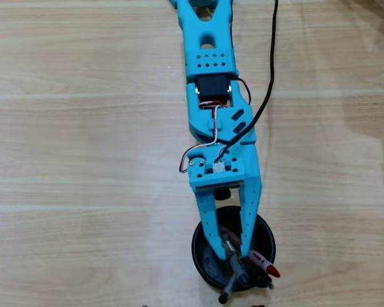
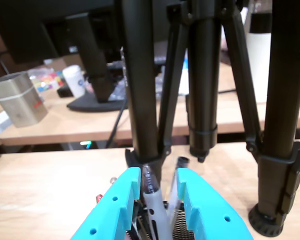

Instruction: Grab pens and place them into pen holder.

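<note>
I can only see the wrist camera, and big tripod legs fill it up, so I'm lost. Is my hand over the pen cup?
Observer: Yes. In the overhead view the hand is right above the round black pen holder.
Operator: Are there pens in it?
Observer: A red-capped pen leans over its right rim in that view.
Operator: Any more?
Observer: A dark grey pen pokes out past the lower rim.
</note>
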Tool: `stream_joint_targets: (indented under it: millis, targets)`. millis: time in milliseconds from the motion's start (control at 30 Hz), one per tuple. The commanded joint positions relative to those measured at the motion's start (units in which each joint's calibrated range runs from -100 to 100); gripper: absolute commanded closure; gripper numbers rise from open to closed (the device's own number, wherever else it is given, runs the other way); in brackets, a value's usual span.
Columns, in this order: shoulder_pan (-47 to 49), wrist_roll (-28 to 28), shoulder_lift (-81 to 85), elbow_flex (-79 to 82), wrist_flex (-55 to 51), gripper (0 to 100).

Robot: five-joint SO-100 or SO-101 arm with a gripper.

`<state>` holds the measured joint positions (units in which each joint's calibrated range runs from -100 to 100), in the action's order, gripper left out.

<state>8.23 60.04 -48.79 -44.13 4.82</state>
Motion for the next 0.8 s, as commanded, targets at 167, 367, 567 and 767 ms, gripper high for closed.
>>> stream_joint_targets:
  millis: [167,367,567,767]
  targets:
    - [-1.2,-2.8,7.4,-1.3,0.6,92]
    - [0.6,-14.9,36.5,12.9,-28.0,98]
    - [2.8,-29.5,69.3,45.2,-68.5,95]
    - [3.5,-44.0,98.4,81.0,-69.9,91]
